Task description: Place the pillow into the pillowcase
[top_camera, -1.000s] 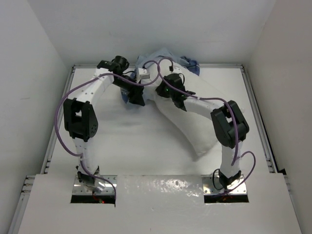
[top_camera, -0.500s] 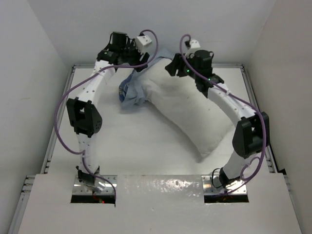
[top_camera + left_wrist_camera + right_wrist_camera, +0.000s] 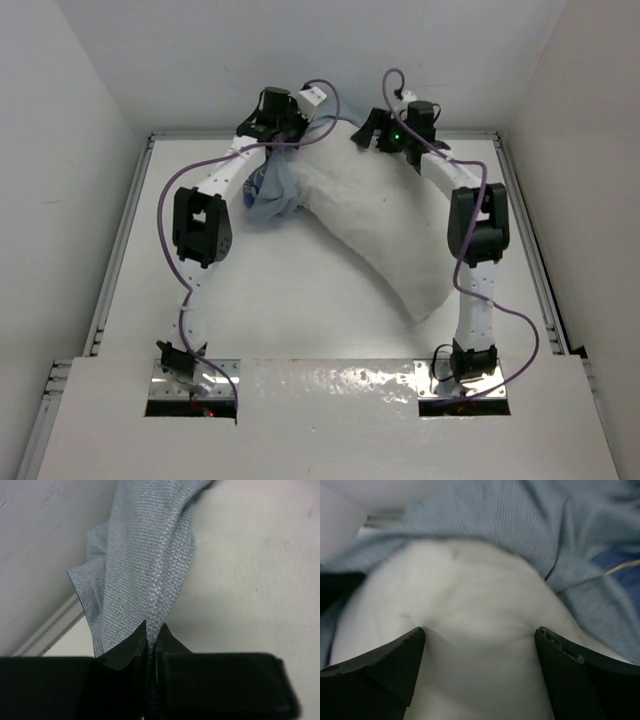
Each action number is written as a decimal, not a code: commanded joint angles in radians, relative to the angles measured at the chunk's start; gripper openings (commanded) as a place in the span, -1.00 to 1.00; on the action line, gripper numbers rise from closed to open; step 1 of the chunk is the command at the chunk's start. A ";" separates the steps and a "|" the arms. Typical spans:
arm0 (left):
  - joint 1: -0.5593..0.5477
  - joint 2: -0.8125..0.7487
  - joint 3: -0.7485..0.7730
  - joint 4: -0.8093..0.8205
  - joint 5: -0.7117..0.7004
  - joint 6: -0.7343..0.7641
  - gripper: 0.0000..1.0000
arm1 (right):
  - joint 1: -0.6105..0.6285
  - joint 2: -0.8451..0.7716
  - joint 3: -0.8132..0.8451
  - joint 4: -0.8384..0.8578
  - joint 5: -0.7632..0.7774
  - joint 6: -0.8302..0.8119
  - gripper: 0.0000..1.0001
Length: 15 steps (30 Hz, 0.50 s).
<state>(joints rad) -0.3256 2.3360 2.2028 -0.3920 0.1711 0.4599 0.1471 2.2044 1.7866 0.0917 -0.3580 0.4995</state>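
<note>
Grey-blue woven cloth hangs down the middle-left of my left wrist view. It's the lighter inside of the pillowcase (image 3: 145,565): coarse weave you can pick out thread by thread, hanging in one long fold with a stitched edge down its left side. The left jaws are pressed together on the bottom of that fold, pinching it between the black fingertips (image 3: 125,650).

As for writing, the only candidate is in the right wrist view. There's a dark navy patch of the case at the right edge with a thin yellowish line across it, but it's too blurred for me to read anything.

In that same view the pillow (image 3: 470,605) is a smooth, plump white dome. The soft ribbed grey-blue fabric drapes around its far side and down to the right. The right jaws are spread wide, one finger on each side of the white hump. I can't tell if the tips actually touch it.

From the top camera the pillow is a long, fat, slightly curved shape. It lies diagonally on the white worktop (image 3: 270,290), from the far middle down towards the near right. The case is crumpled in a bunch at the pillow's far left end, just beside the left arm (image 3: 200,220), so most of the pillow sits outside it. The right arm (image 3: 478,225) reaches to that far end too, near the back wall (image 3: 320,50). Purple cables (image 3: 170,200) loop along both arms.
</note>
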 commanded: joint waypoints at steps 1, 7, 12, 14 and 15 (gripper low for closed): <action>0.000 -0.040 0.049 0.041 0.031 -0.030 -0.93 | 0.020 0.106 0.069 -0.009 -0.230 0.065 0.79; 0.000 -0.060 0.089 0.024 0.083 -0.082 -1.00 | 0.124 0.033 -0.028 -0.029 -0.377 -0.010 -0.87; -0.010 -0.075 0.175 -0.042 0.258 -0.077 -1.00 | 0.253 -0.141 -0.219 0.069 -0.288 -0.052 -1.00; -0.033 -0.092 0.175 -0.149 0.300 0.029 -1.00 | 0.269 -0.225 -0.340 0.252 -0.228 0.028 -1.00; -0.041 -0.121 0.160 -0.180 0.298 0.060 -1.00 | 0.269 -0.245 -0.410 0.331 -0.167 0.069 -1.00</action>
<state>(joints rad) -0.3294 2.3219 2.3302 -0.5034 0.3584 0.4206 0.3607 2.0514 1.4948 0.2146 -0.5350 0.4839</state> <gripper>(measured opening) 0.005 0.024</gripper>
